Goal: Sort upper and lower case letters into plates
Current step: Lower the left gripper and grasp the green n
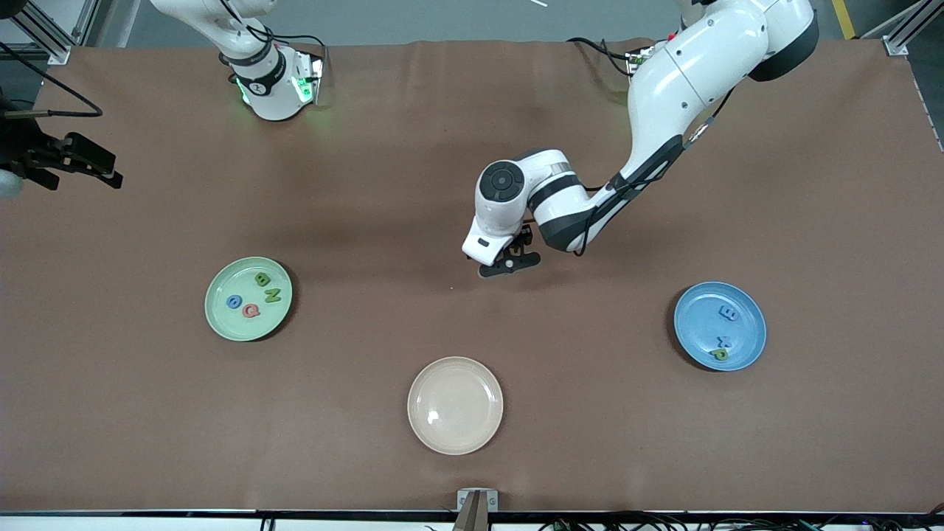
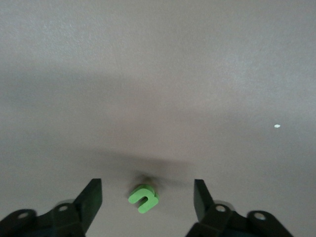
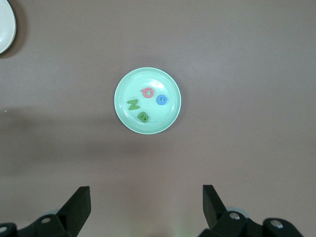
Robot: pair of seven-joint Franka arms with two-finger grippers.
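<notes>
My left gripper (image 1: 509,262) is open, low over the middle of the table. In the left wrist view the small green u (image 2: 143,197) lies on the brown cloth between its fingers (image 2: 91,197), touching neither. The mint green plate (image 1: 221,324) holds green B (image 1: 262,279), green N (image 1: 272,296), blue G (image 1: 234,301) and red Q (image 1: 251,310). The blue plate (image 1: 700,295) holds blue m (image 1: 728,313), blue x (image 1: 725,341) and green p (image 1: 720,355). My right gripper (image 3: 146,205) is open and empty, waiting high by its base (image 1: 310,77); its view shows the mint plate (image 3: 126,86).
An empty cream-beige plate (image 1: 455,405) lies nearer the front camera than the left gripper, between the two other plates; its edge also shows in the right wrist view (image 3: 5,24). A black device (image 1: 66,158) juts in at the right arm's end of the table.
</notes>
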